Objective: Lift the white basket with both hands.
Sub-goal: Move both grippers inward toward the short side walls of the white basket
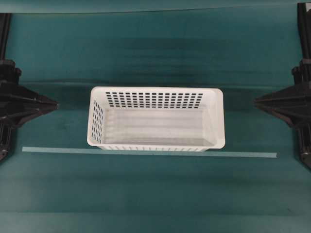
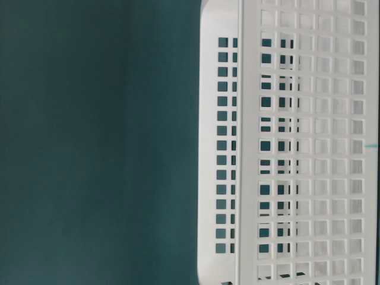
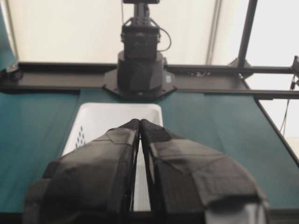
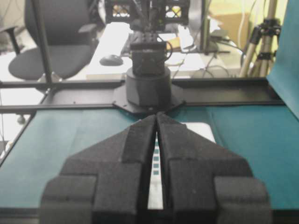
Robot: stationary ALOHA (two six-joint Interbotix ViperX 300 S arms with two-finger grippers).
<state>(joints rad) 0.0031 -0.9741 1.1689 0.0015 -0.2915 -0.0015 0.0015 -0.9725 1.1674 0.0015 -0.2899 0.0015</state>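
The white basket point(image 1: 155, 90) stands upright in the middle of the teal table, with nothing inside it. My left gripper point(image 1: 56, 104) rests at the left edge, shut, its tip pointing at the basket's left end and well apart from it. My right gripper point(image 1: 255, 101) mirrors it at the right edge, also shut and clear of the rim. In the left wrist view the left gripper point(image 3: 140, 122) has its tips together, and the basket point(image 3: 117, 114) lies ahead of them. In the right wrist view the right gripper point(image 4: 156, 115) is closed, with the basket point(image 4: 201, 128) beyond it. The table-level view shows only the basket's holed wall point(image 2: 246, 148).
A thin pale tape strip point(image 1: 146, 152) runs along the table just in front of the basket. Each wrist view shows the opposite arm's black base point(image 3: 140, 70) point(image 4: 148, 88) on a rail at the table's far edge. An office chair point(image 4: 51, 51) stands beyond the table.
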